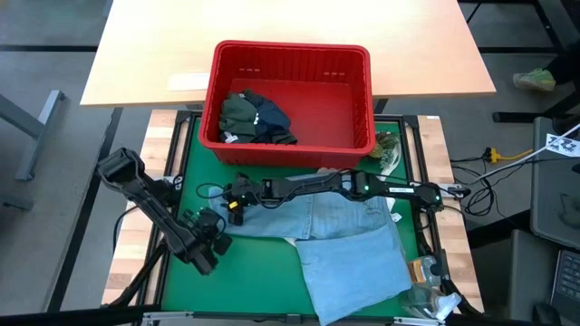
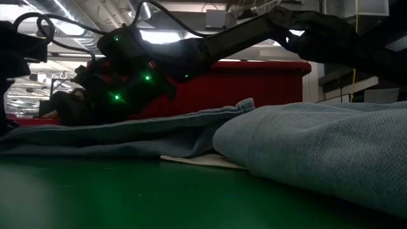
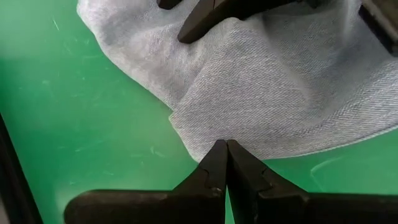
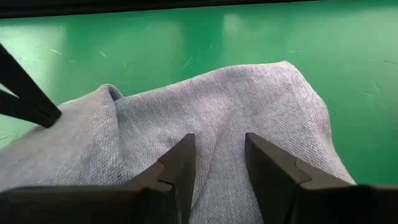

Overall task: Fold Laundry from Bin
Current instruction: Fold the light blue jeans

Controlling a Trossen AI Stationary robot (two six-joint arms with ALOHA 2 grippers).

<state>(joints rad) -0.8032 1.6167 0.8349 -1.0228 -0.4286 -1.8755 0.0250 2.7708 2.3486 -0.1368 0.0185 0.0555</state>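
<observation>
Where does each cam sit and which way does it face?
High: above the table, straight down on bin, blue shirt, both arms.
Low: at mat level, facing the bin past the shirt; an arm overhead.
Left wrist: looks past the shut left pincer at the shirt's edge.
Right wrist: looks past the parted right pincer resting on the shirt.
Shared: both wrists see shirt and mat.

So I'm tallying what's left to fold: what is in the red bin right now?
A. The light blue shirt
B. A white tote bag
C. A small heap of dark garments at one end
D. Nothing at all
C: the high view shows dark olive and navy garments bunched at one end of the red bin, while the light blue shirt lies out on the green mat.
</observation>
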